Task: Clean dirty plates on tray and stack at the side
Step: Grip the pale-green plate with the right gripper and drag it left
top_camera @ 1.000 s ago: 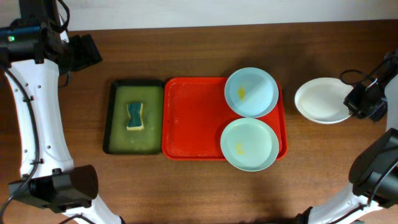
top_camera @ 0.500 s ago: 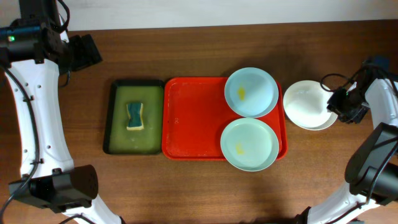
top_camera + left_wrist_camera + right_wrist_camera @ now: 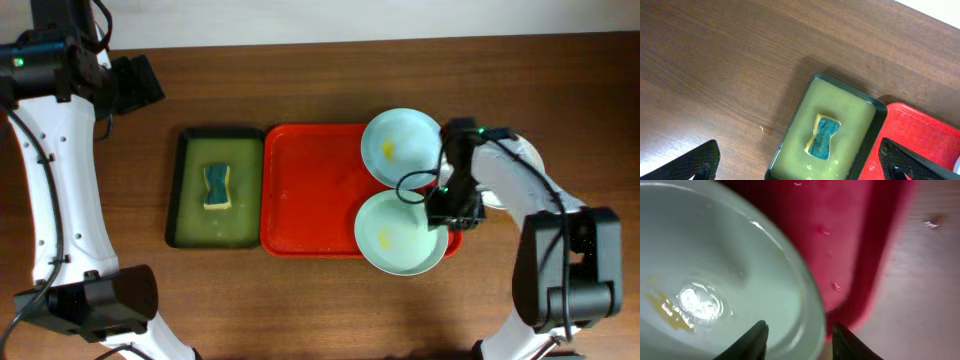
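Tray (image 3: 310,190) holds pale blue plate (image 3: 403,148) and pale green plate (image 3: 395,232); right end effector (image 3: 799,337), jaws parted, straddles the green rim.

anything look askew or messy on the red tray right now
The pale blue round plate and pale green round plate both overhang the rim of the red plastic tray, and each has a yellow smear.

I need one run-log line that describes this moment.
step: at green plate | right end effector: open, astride its rim | left end effector: open, empty | blue plate: on tray, smeared
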